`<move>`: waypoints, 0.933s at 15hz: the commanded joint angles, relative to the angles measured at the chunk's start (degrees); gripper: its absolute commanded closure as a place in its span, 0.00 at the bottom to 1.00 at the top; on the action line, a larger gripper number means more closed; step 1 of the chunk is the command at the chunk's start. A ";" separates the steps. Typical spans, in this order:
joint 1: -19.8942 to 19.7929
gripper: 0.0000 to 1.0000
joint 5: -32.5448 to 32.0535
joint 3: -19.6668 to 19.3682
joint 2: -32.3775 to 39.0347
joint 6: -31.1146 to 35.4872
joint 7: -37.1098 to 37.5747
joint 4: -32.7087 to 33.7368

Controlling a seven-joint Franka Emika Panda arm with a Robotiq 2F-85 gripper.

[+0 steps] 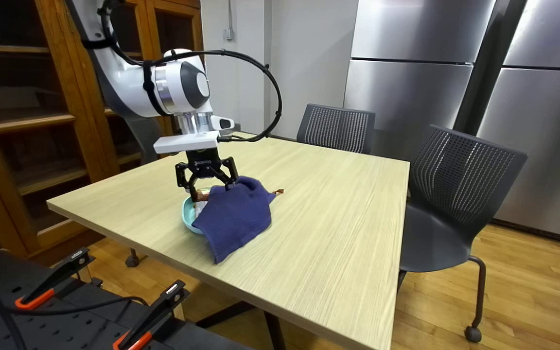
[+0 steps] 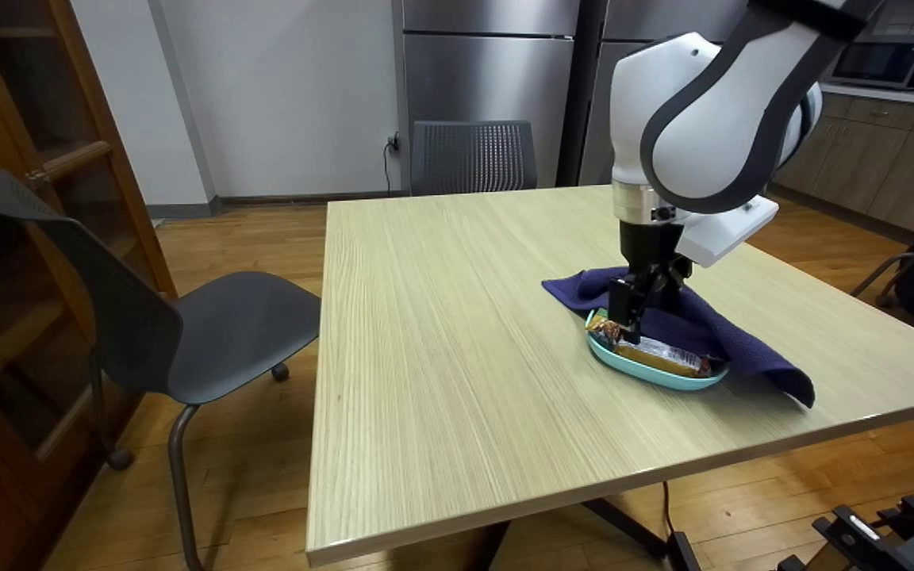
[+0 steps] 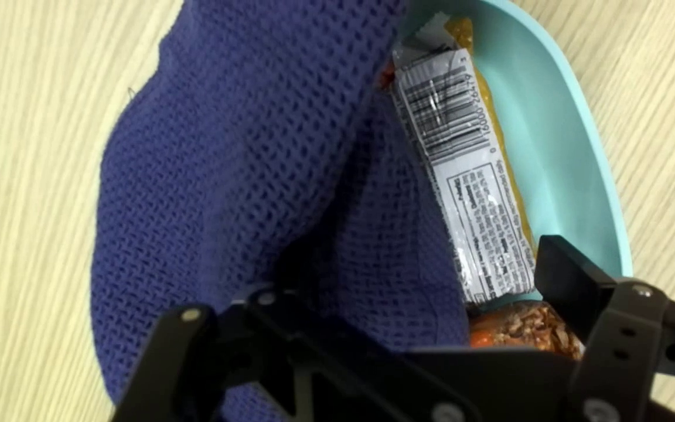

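A dark blue towel (image 1: 241, 214) lies rumpled over much of a light teal dish (image 3: 566, 117) and onto the table. My gripper (image 1: 212, 193) stands low over the dish, jaws wide apart. In the wrist view one finger (image 3: 572, 281) reaches down inside the dish's rim, beside a silver-and-yellow wrapped bar (image 3: 472, 193). The other fingertip is lost among dark towel folds; contact there cannot be told. A second packet, brown and orange (image 3: 525, 328), shows partly behind the gripper. The bar (image 2: 663, 358) also appears in an exterior view. A small reddish-brown wrapper end (image 1: 278, 192) pokes out past the towel.
The pale wooden table (image 1: 328, 218) has dark chairs (image 1: 455, 204) around it. A wooden glass-door cabinet (image 1: 66, 121) and steel refrigerators (image 1: 406, 97) stand beyond. Clamps (image 1: 153, 311) with orange parts sit on a black surface near the table's edge.
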 commanded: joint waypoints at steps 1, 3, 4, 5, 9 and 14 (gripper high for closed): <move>2.05 0.00 -3.25 -1.90 0.43 -0.40 4.07 0.93; 2.34 0.00 -3.93 -2.33 -0.11 -0.06 4.91 0.72; 2.63 0.00 -4.55 -2.70 -0.31 0.21 5.42 0.70; 2.87 0.00 -5.06 -2.99 -0.45 0.47 6.04 0.77; 4.32 0.00 -8.06 -4.60 0.41 0.55 9.04 1.76; 6.15 0.00 -12.50 -6.41 0.93 0.17 13.00 2.21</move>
